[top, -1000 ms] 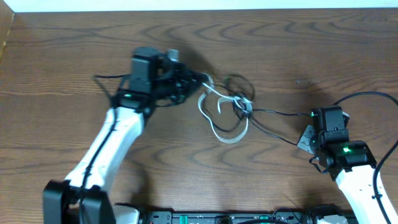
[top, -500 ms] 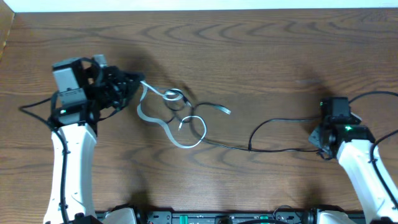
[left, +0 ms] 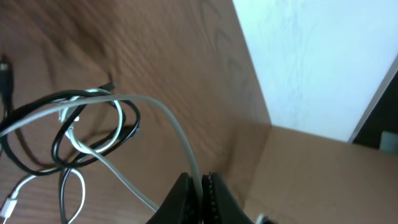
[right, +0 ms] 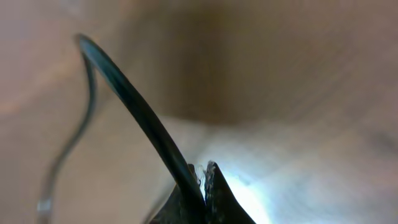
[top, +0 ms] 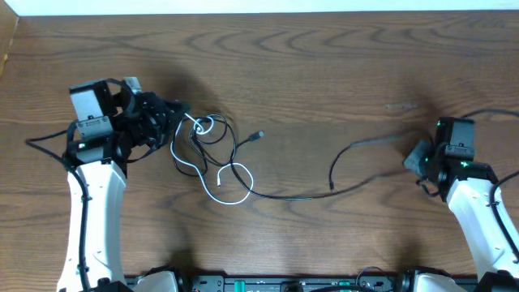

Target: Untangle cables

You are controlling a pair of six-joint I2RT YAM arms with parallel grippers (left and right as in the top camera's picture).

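Observation:
The white cable point(top: 200, 124) and the black cable point(top: 292, 195) lie looped together left of centre on the wooden table point(top: 324, 73). My left gripper point(top: 177, 113) is shut on the white cable at the tangle's left edge. In the left wrist view, its jaws point(left: 200, 183) pinch the white cable point(left: 168, 118), which runs out to the black loops point(left: 56, 134). The black cable trails right across the table to my right gripper point(top: 415, 160). In the right wrist view, that gripper point(right: 200, 180) is shut on the black cable point(right: 137, 106).
A free black plug end point(top: 258, 135) sticks out to the right of the tangle. The table's left edge point(top: 6, 57) is close to my left arm. A pale wall and a cardboard-coloured surface point(left: 323, 180) show behind the left jaws.
My left gripper pulled the white cable far left, then held. My right gripper moved right and slightly lower with the black cable. The tangle shifted left and bunched near the left gripper.

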